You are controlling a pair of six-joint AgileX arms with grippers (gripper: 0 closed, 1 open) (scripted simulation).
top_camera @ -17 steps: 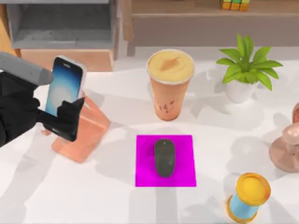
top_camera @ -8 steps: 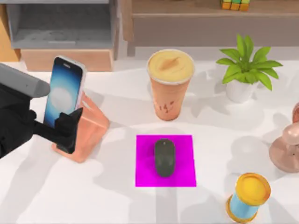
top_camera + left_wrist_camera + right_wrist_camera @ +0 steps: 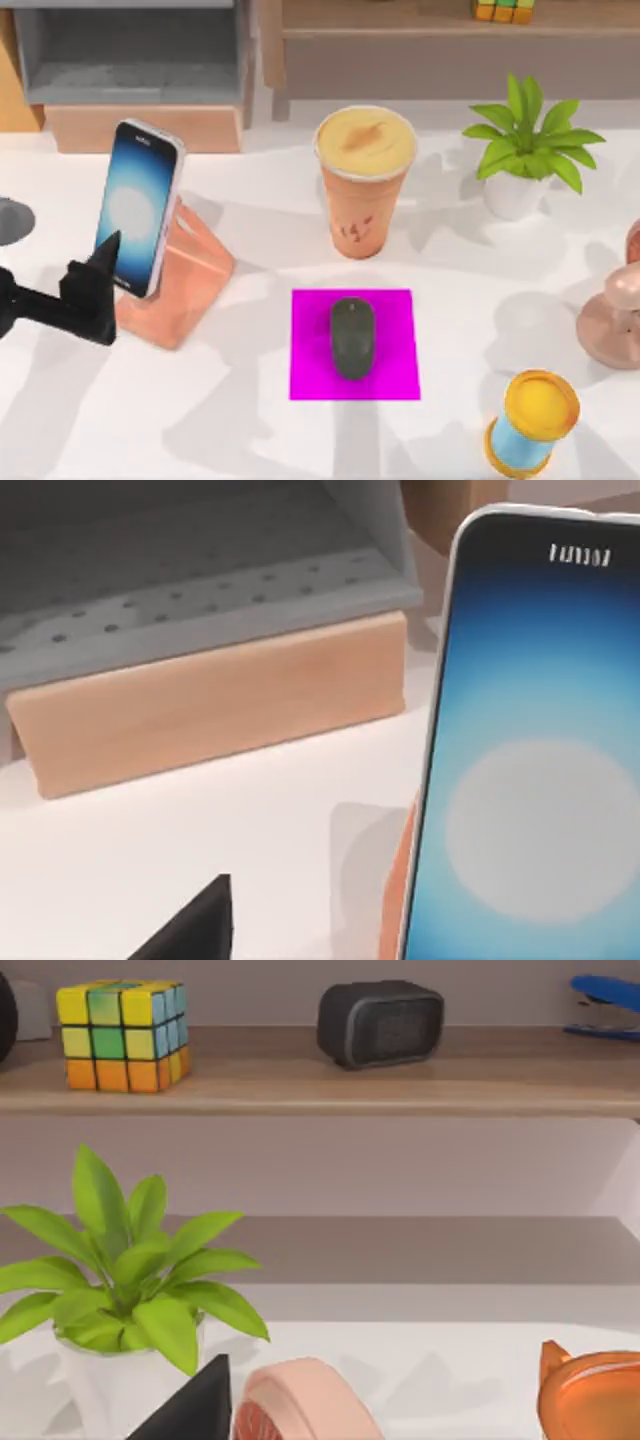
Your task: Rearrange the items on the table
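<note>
Your left gripper (image 3: 95,285) has let go of the smartphone (image 3: 139,208) and drawn back toward the table's (image 3: 250,430) left edge, fingers now spread and empty. The phone stands propped, tilted, on the orange stand (image 3: 185,285), screen glowing blue-white: that placement looks finished. The mouse (image 3: 352,337) lies on the magenta mat (image 3: 310,380); the drink cup (image 3: 364,180) stands behind it.

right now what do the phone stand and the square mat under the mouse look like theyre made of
The phone stand looks like a solid wedge with a coppery, softly glossy finish, perhaps metal or coated plastic; light glints along its slanted face. The mat is flat, thin, matte magenta with no shine, likely rubber or fabric. The render leaves both open.
</note>
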